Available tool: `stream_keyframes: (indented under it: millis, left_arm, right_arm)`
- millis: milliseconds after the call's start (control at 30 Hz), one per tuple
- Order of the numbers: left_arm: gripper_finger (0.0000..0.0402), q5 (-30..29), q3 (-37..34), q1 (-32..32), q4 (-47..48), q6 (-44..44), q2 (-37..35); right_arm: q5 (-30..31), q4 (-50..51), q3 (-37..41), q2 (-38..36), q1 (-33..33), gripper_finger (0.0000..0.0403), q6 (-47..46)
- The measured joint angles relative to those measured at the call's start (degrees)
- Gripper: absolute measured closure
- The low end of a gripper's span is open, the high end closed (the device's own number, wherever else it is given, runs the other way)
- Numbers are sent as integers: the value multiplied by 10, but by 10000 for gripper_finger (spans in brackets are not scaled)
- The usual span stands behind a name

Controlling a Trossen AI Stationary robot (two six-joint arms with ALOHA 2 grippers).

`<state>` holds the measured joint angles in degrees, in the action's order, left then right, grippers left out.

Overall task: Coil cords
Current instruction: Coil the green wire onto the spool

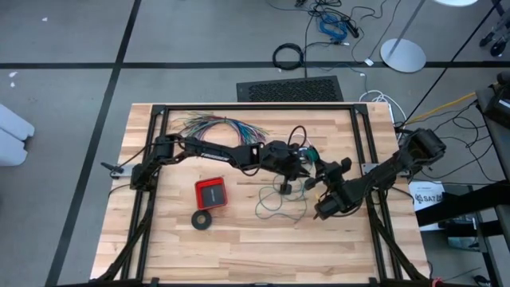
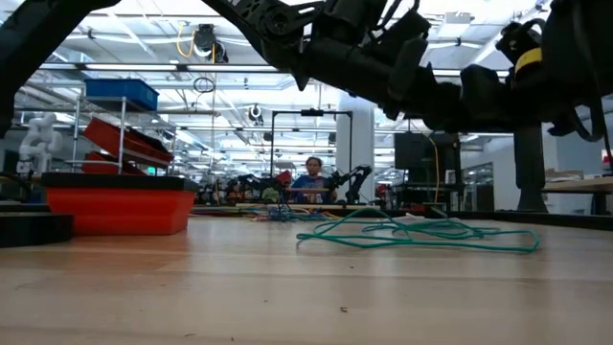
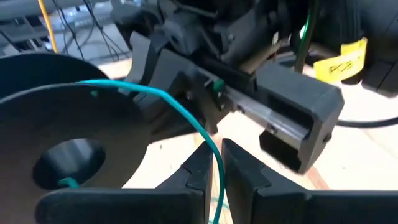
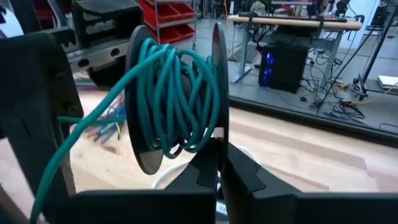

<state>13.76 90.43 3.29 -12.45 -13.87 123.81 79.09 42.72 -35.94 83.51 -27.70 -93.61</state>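
Two dark arms meet above the middle of the wooden counter (image 1: 159,247), the left reaching in from the left edge and the right from the right edge. In the left wrist view the left end effector (image 3: 214,149) stands at a narrow gap, its fingertips just apart, and the teal-green wire (image 3: 186,115) runs down through that gap; I cannot tell whether the fingers actually pinch it. Just ahead of those fingers sits a black spool (image 3: 62,124), with the wire passing over the rim of its near flange. The right wrist view shows the right end effector (image 4: 217,155) with its fingers pressed together on the edge of one flange of that spool, which it holds off the counter; many turns of the wire are wound loosely round the spool's core, and one strand leads away from it past the other arm. More of the wire lies in slack, open loops on the counter below and in front of the two end effectors, seen in the low view as a flat tangle. A red box (image 1: 211,191) sits left of those loops, with a black tape-like ring (image 1: 202,219) just in front of it, and a fanned bundle of many-coloured wires (image 1: 215,126) lies toward the back of the counter. Far behind, in the room, a person (image 2: 313,177) sits at a bench
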Motion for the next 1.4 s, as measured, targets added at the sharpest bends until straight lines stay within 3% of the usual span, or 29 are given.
stream_keyframes:
  millis: [600, 1000, 1400]
  left_arm:
    - [360, 0, 0, -13, -74, -22, 0]
    - [360, -3, 0, -13, -141, -39, 0]
    - [360, -4, -1, -17, -151, -49, 0]
  right_arm:
    - [75, -14, 0, -53, -2, 403, -2]
    - [95, -34, 0, -104, -40, 403, 2]
    - [98, -141, 1, -118, -42, 402, 123]
